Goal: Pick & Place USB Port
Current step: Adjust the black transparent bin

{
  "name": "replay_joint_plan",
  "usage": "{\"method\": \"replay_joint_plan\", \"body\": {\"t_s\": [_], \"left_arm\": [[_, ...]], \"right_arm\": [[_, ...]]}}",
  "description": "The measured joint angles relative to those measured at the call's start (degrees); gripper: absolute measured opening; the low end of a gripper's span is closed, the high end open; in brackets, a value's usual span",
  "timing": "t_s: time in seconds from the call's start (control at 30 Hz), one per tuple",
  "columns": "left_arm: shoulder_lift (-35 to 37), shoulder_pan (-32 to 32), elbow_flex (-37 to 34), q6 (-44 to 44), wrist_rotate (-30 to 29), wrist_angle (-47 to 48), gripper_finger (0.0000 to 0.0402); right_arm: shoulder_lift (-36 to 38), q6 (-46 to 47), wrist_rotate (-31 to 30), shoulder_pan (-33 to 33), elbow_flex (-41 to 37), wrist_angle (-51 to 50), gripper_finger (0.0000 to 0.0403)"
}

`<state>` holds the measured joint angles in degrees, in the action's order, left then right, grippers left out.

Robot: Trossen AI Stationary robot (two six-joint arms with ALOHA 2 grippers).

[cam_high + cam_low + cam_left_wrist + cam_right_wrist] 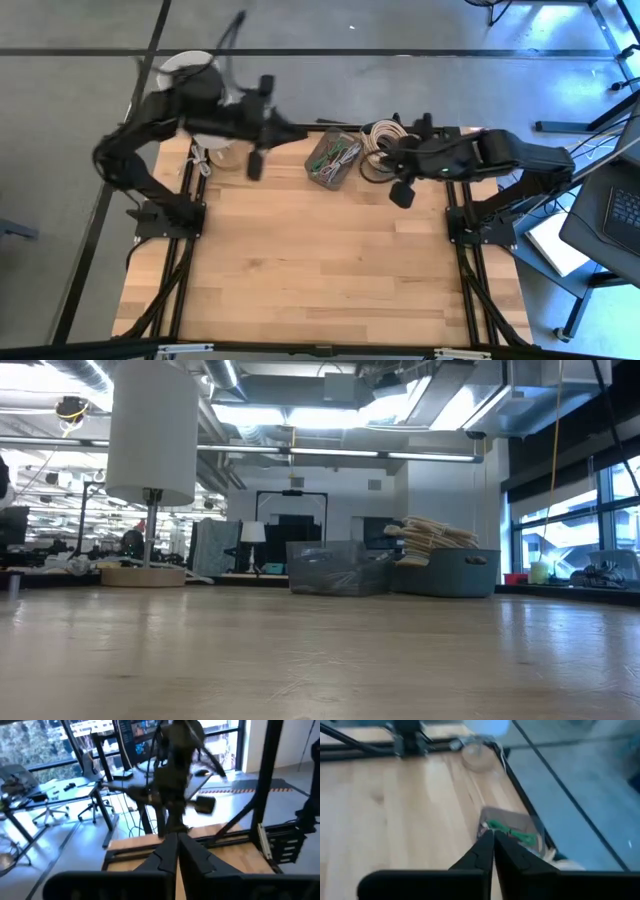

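Tabletop (320, 260) planks fill the near part of your high view, bare wood between the two arm bases. Farther back, your left gripper (254, 165) hangs above the table's rear left, and in its wrist view the fingers (170, 851) meet with no gap and nothing between them. Your right gripper (401, 192) hangs above the rear right; its fingers (487, 851) are likewise pressed together and carry nothing. Between the grippers, at the back edge, sits the clear bin (333, 157) with green and grey pieces inside; you can see it ahead of the right fingertips too, green parts showing. You cannot pick out a USB port among those pieces. Just beside the bin on its right is a dark tub (382, 150) holding pale coiled cables. At the rear left stands a lamp (190, 72), its round base (143, 575) on the wood and its white shade (153, 430) high in the low view. Beyond the table, a laptop (608, 215) rests at the right.
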<state>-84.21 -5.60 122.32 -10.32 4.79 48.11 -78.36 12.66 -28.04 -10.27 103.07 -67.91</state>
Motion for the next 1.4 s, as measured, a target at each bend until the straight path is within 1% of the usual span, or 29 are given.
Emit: {"method": "replay_joint_plan", "body": {"t_s": [0.03,0.13,0.2,0.27,0.33,0.43,0.5,0.57,0.67,0.8,0.87,0.9,1.0,1.1,1.17,1.23,1.3,1.4], "left_arm": [[1.24,1.97,0.00,0.44,-2.08,1.50,0.0006],[4.14,7.79,-0.01,1.56,-9.11,6.18,0.0002],[5.74,11.62,-0.07,3.11,-13.24,8.77,0.0002],[7.05,15.48,-0.12,4.03,-16.53,9.78,0.0002],[8.64,19.25,-1.89,4.66,-19.99,9.72,0.0001],[11.80,23.63,-7.30,6.08,-26.86,9.67,0.0002],[15.04,25.28,-12.92,8.50,-31.25,9.28,0.0002],[19.20,26.19,-20.11,11.41,-33.49,6.27,0.0001],[26.72,26.70,-33.13,12.65,-34.25,-2.00,0.0002],[38.23,26.59,-50.98,13.02,-34.20,-16.17,0.0001],[43.46,26.17,-59.16,13.36,-35.39,-21.76,0.0002],[45.57,25.81,-62.78,13.60,-35.72,-24.61,0.0002],[49.23,24.72,-71.60,13.68,-35.76,-31.82,0.0002],[49.56,23.10,-75.75,14.01,-35.87,-33.35,0.0002],[48.27,21.50,-76.02,16.33,-37.08,-32.04,0.0003],[46.69,19.42,-75.56,18.72,-36.72,-28.30,0.0005],[44.80,16.87,-75.09,22.66,-34.38,-22.99,0.0005],[41.00,12.17,-75.06,29.73,-27.04,-14.27,0.0002]], "right_arm": [[0.20,-0.87,-0.03,-0.73,1.11,-0.03,0.0016],[1.74,-1.80,-0.01,-3.59,2.96,-0.38,0.0020],[3.95,-1.52,-0.10,-5.95,3.14,-0.89,0.0016],[6.73,0.31,-1.51,-8.58,2.43,-1.27,0.0007],[9.75,3.42,-3.83,-11.37,0.90,-2.30,0.0006],[14.16,8.63,-7.40,-15.55,-2.42,-3.11,0.0011],[16.85,10.72,-9.84,-18.15,-5.64,-3.08,0.0007],[19.16,12.66,-11.54,-20.22,-9.25,-3.07,0.0004],[22.20,15.55,-12.69,-22.55,-15.40,-2.45,0.0006],[27.07,21.37,-13.68,-24.94,-24.50,0.50,0.0006],[29.74,21.87,-15.35,-25.87,-29.96,6.23,0.0004],[30.88,21.39,-15.94,-26.17,-32.80,10.70,0.0004],[32.99,17.48,-16.51,-26.18,-39.37,21.29,0.0008],[33.23,14.16,-17.95,-25.19,-43.06,27.58,0.0020],[32.93,12.45,-18.24,-24.65,-43.56,28.51,0.0027],[32.65,12.78,-19.52,-23.75,-43.12,27.44,0.0029],[32.62,13.58,-21.60,-23.09,-42.12,26.14,0.0023],[32.93,11.40,-22.15,-22.61,-40.48,26.36,0.0006]]}}
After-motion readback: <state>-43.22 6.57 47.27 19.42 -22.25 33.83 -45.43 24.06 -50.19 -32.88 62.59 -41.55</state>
